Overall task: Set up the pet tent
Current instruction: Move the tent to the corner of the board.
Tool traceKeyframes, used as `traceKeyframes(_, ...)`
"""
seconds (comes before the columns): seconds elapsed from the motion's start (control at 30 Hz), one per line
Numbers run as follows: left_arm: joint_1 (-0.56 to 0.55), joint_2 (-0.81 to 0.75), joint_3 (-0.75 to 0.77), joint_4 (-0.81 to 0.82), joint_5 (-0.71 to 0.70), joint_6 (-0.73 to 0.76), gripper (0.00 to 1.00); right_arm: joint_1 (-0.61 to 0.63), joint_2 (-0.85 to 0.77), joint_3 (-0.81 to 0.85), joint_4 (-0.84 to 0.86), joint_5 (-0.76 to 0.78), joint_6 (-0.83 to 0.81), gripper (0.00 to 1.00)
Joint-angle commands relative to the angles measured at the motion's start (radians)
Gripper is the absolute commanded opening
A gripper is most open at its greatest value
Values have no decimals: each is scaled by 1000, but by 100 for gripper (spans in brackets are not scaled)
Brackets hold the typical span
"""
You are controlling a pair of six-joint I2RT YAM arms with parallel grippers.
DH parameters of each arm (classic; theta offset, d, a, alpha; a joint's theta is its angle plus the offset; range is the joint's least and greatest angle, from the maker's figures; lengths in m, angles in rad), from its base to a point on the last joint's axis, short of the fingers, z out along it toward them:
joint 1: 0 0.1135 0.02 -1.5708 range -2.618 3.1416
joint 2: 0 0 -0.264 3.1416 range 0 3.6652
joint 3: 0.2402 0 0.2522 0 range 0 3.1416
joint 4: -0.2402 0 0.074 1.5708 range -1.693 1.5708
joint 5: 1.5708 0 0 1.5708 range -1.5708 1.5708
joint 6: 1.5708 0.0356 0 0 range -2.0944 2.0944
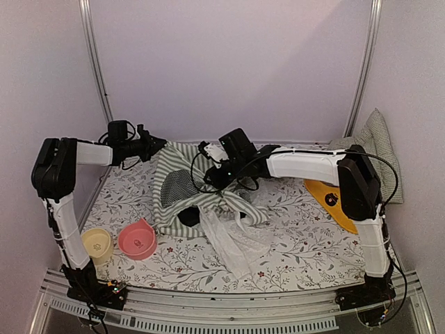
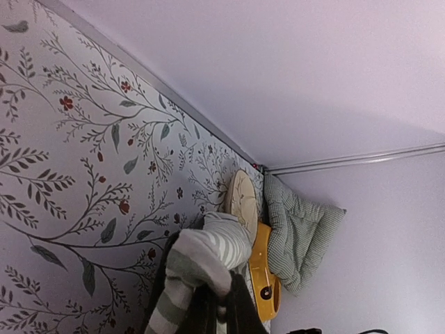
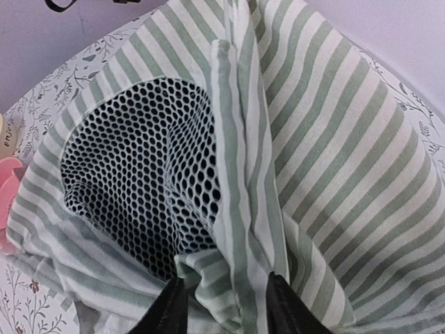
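Centre of the top view: pet tent (image 1: 170,167) lies collapsed. Left gripper (image 1: 156,147) is clamped on its edge. Right gripper (image 3: 226,309) straddles a fold, but it's not pinching. I read this as the unfolding step; next move needs a firm hold, then pulling apart.

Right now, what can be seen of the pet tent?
The pet tent lies collapsed and crumpled on the floral table cover: green-and-white striped fabric, a round black mesh window facing up, a white lace curtain spilling toward the near edge. The left fingers clamp a far-left corner; the right fingers straddle a raised fold beside the mesh.
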Motion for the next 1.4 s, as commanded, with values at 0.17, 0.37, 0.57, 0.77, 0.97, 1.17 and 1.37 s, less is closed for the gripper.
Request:
traceKeyframes(0.17, 83, 141, 192, -64, 76, 102, 0, -43, -333, -304, -75, 9, 42, 62)
traceKeyframes(0.37, 125, 350, 542, -293, 198, 250, 0, -54, -490, -573, -102, 41, 119, 68)
traceKeyframes(0.57, 162, 519, 829, -546, 253, 394, 0, -61, -516, -686, -148, 6, 135, 71)
traceKeyframes(0.77, 205, 578, 951, -621, 265, 432, 0, -59, -493, -721, -208, 15, 138, 69)
traceKeyframes(0.97, 216, 594, 982, -604, 269, 400, 0, -54, -475, -762, -225, 24, 146, 63)
traceKeyframes(1.17, 210, 592, 978, -585, 270, 376, 0, -31, -432, -761, -196, 44, 159, 42)
traceKeyframes(1.37, 195, 561, 908, -531, 248, 353, 0, -1, -399, -680, -178, 35, 150, 0)
